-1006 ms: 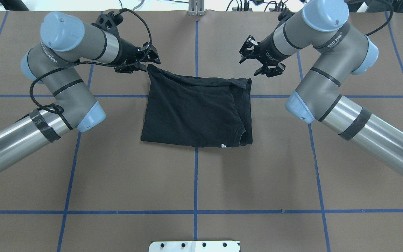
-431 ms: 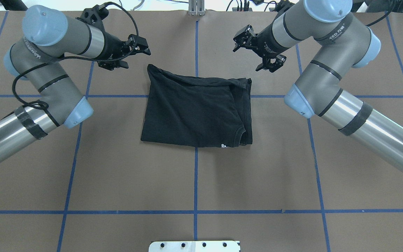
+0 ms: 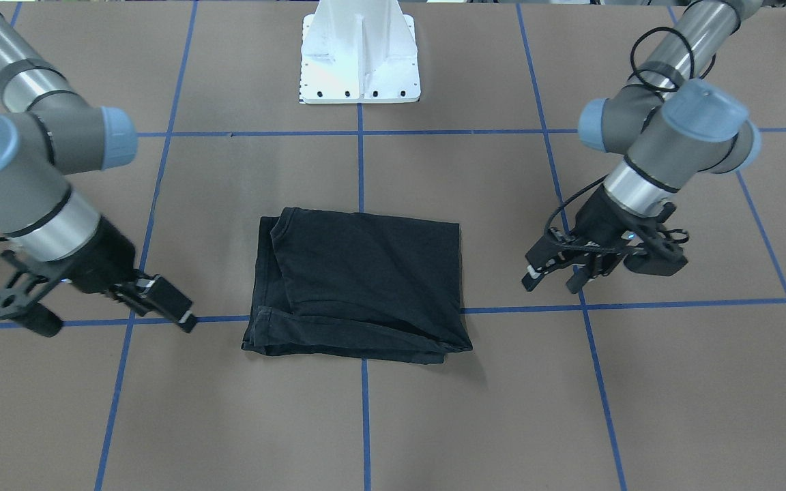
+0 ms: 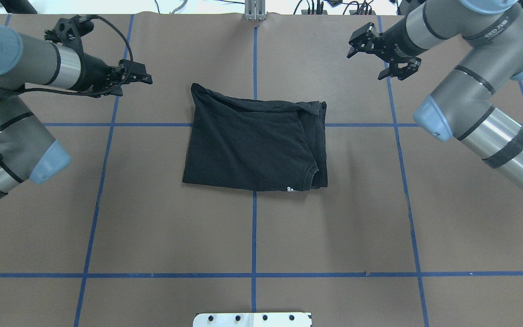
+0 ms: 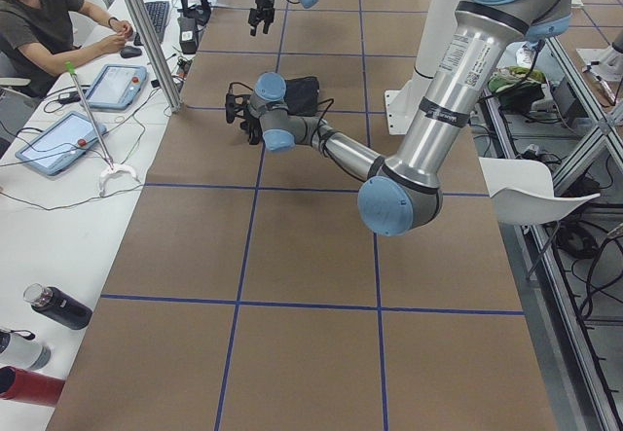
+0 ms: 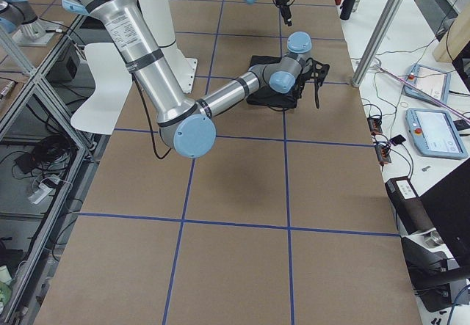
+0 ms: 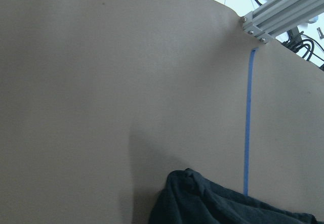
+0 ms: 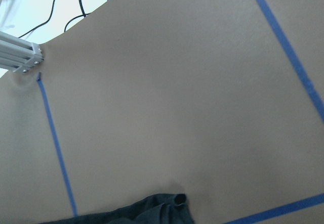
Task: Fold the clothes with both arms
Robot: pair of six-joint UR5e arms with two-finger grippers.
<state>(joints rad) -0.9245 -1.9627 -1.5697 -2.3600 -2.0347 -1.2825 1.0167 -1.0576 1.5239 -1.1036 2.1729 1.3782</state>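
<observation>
Cotton of the folded black T-shirt [image 3: 366, 273], flat at mid-frame on the counter [image 3: 434, 423], seems light and limp, best pinched at corners; left gripper [image 3: 551, 281] and right gripper [image 3: 110, 320] flank it, fingers apart, empty.

Overhead cam looks fwd/down, front cam opposite, side cams along table [image 4: 152, 227], wrist cams close; all share T-shirt [image 4: 254, 145].

Brown table cover [image 7: 101, 82] fills the view. Closest to the left gripper [image 4: 147, 79], a rumpled corner of the black T-shirt [image 7: 202, 204] lies on it. A blue tape line [image 7: 247, 123] runs farther ahead to an aluminium rail [image 7: 283, 9], cables [image 7: 304, 47] beyond
</observation>
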